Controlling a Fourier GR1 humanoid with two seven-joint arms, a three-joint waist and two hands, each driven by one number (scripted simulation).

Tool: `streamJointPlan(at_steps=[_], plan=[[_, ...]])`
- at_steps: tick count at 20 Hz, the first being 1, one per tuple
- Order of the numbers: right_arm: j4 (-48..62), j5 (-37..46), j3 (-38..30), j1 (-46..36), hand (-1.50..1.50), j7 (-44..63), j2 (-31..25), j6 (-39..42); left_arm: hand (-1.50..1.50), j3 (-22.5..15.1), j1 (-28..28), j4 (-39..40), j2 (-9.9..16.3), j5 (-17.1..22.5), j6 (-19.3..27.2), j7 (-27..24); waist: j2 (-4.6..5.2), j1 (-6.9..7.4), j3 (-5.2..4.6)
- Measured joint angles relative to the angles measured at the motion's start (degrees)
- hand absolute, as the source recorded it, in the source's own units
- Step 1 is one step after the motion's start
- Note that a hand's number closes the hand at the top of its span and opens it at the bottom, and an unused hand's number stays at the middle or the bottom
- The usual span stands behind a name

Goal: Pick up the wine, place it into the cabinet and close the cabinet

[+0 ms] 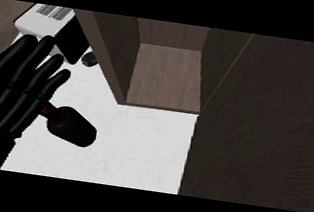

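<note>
- One hand in view, the left hand (9, 92): fingers (38, 61) straight and spread, holding nothing.
- One wine bottle (74, 125) stands upright on the white counter (139, 146), just right of and below the fingertips (neck end partly hidden behind the fingers).
- One cabinet (166, 74), door (269, 129) open, stands well right of the fingers.
- One white appliance (49, 22) above the fingertips.

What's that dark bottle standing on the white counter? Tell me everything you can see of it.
The wine bottle is dark, almost black, with a reddish band at its neck. It stands upright on the white counter, in front of the open cabinet. The left robot hand, fingers straight, covers the neck end; whether they touch cannot be told.
</note>
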Motion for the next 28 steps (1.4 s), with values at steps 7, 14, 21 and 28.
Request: streamJointPlan(at_steps=[7,14,21,28], plan=[[-0.06,0.15,0.18,0.37,-1.50,-0.53,-1.00,-0.13,-1.50,6.67,4.46,2.90,1.92,5.28,-3.92,-5.90,0.08,-0.16,0.00],[-0.21,0.31,0.58,0.56,-1.50,-1.26,-1.82,-0.65,-1.50,13.39,11.35,6.04,3.69,11.98,-9.69,-12.80,0.04,-0.14,-0.03],[-0.16,0.57,1.23,-1.12,-1.50,-0.10,-1.90,-2.15,-1.50,16.58,17.82,12.28,3.72,14.48,-14.97,-21.16,0.03,-0.05,-0.04],[-0.24,0.71,1.89,-1.31,-1.50,0.26,-2.55,-2.83,-1.50,17.95,22.20,20.76,3.37,14.56,-20.63,-31.10,0.03,-0.25,-0.02]])
